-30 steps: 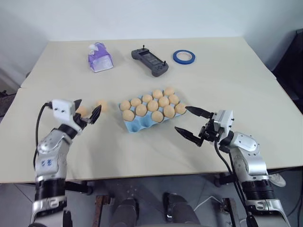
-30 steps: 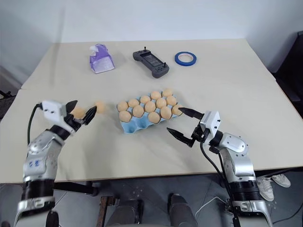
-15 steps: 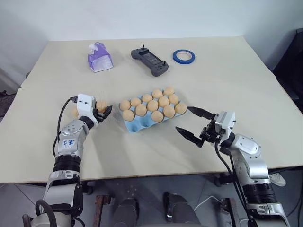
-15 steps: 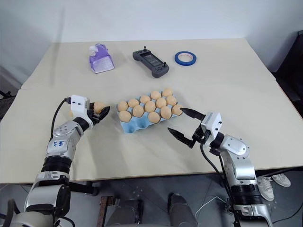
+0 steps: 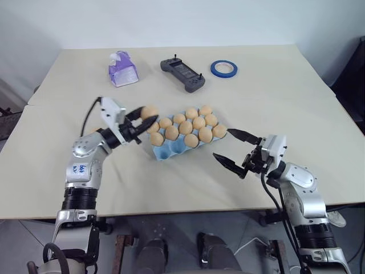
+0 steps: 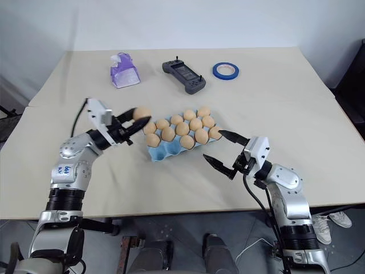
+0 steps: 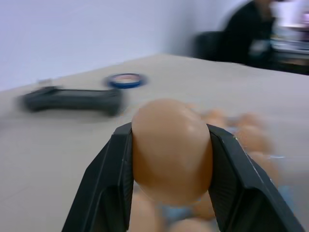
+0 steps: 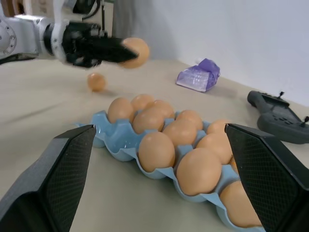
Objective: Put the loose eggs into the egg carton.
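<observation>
Tan-orange egg, one, pinched between the two black fingers of the left gripper and carried in the air just off the near-left end of the carton; in the left wrist view the fingers press flat against both sides of the shell. Light blue moulded egg carton, lidless, lying at a slant mid-table, most cups filled with matching eggs; at least two cups at its left end look empty in the right wrist view. Second loose egg, on the bare table beyond the left arm, well apart from the carton. Right gripper, fingers spread wide and empty, hovering just beside the carton's right end, touching nothing. Background items, not part of the job: purple tissue pack, dark handheld controller, blue tape roll, all at the far side of the table. Step in hand, by judgement: transport of the gripped egg to an open cup. Next move calls for centring the egg over an empty left-end cup, lowering until seated, then parting the fingers gently; one egg would remain to fetch.
</observation>
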